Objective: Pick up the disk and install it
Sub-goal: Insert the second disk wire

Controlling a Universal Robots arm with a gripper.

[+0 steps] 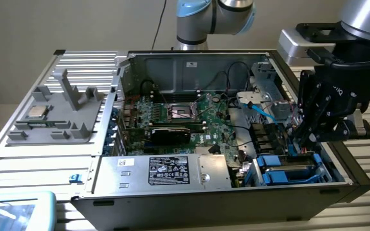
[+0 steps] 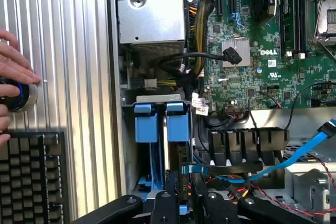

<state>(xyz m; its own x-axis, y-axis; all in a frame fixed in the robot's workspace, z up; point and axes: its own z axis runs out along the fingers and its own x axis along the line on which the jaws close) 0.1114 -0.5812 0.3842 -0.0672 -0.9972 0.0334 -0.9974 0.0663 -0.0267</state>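
The black gripper (image 1: 304,139) hangs low over the drive bay at the exterior view's right end of the open computer case (image 1: 172,204), its fingers reaching down to the bay's edge. In the wrist view the gripper (image 2: 178,203) has its jaws set narrow on the edge of the disk (image 2: 177,145), whose blue carrier stands on edge in the bay, so the disk sits directly between and below the fingers, already down inside the case. In the exterior view the disk (image 1: 288,174) shows as blue plastic just under the gripper, near the case's front corner.

From the exterior view's left: a grey fixture (image 1: 59,115) on the slatted table (image 1: 31,166) carries a small square processor chip (image 1: 38,111). Next comes the case with its green motherboard (image 1: 185,118) and, nearer the camera, the silver power supply (image 1: 165,171) with a black label. A light blue cable (image 1: 262,111) runs above the bay.

In the wrist view a person's hand (image 2: 13,72) rests on a round knob (image 2: 16,95) beside a black keyboard (image 2: 29,177).
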